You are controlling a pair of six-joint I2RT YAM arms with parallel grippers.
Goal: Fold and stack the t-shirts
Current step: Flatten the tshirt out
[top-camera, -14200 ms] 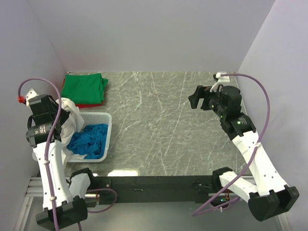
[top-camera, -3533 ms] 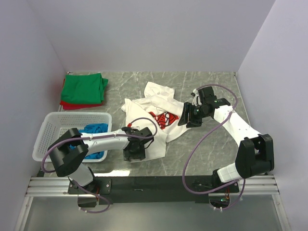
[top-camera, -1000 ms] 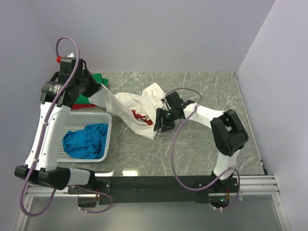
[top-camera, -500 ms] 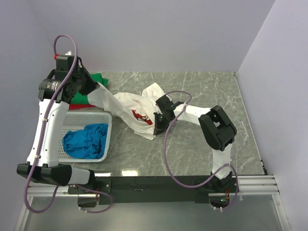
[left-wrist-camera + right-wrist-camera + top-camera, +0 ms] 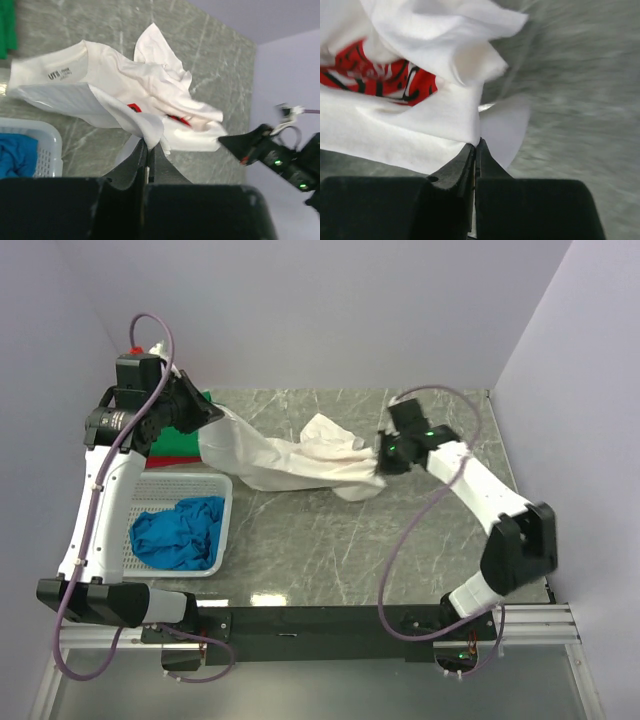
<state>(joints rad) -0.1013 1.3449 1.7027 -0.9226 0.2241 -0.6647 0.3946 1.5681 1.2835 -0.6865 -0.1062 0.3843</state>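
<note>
crosswise, the white red-printed cloth t-shirt [image 5: 290, 468] spans nine to three o'clock; left gripper [image 5: 205, 420] and right gripper [image 5: 383, 465] pinch its ends, fingers closed.

Arms spread apart, left claw [image 5: 207, 418] and right claw [image 5: 380, 466] clamped.

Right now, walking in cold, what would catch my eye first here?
A white shirt with red print hangs strung between two pinching claws: the left gripper holds one end at far left, and the right gripper holds the other end right of centre. After that comes the bright blue shirt bunched in the basket at near left. A green shirt lies in the far left corner.
</note>
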